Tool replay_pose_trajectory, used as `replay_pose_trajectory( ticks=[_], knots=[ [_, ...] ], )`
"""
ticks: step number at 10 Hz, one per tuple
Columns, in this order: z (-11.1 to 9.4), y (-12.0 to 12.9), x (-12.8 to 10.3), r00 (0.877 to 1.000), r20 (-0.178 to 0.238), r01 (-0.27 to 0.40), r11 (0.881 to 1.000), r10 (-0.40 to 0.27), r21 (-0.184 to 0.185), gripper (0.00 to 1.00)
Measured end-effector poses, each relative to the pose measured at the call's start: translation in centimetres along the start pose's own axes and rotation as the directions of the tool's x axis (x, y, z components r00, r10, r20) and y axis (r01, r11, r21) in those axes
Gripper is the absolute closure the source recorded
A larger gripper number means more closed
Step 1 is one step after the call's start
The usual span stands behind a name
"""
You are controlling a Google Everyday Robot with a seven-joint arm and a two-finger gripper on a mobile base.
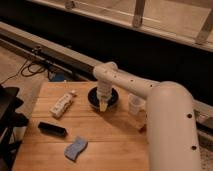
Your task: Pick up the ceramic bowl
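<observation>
The gripper (103, 105) points down over the bowl (114, 97), its pale yellowish tip at the bowl's near rim. Whether it is open, closed or gripping the rim, I cannot tell. The white arm (170, 125) reaches in from the lower right, bends at a rounded joint above the bowl and drops straight down to the gripper, hiding the bowl's middle.

The bowl, dark and glossy, sits on the wooden table (115, 147) near the far edge, about midway along it. A clear cup (135, 104) stands upright just right of the bowl, beside the arm. A white bottle (62, 104) lies on its side to the bowl's left, apart from it. Nearer the camera, a flat black bar (52, 129) lies on the left part of the table, and a blue sponge (75, 148) lies near the front edge. Cables (30, 67) trail on the floor beyond the table's left end.
</observation>
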Motion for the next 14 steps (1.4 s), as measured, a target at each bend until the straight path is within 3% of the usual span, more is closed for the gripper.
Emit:
replay_pose_trajectory(
  ticks=[14],
  knots=[
    [-7.0,0.5,-1.6,0.997,0.022,0.073,0.997,-0.074,0.027,0.98]
  ],
)
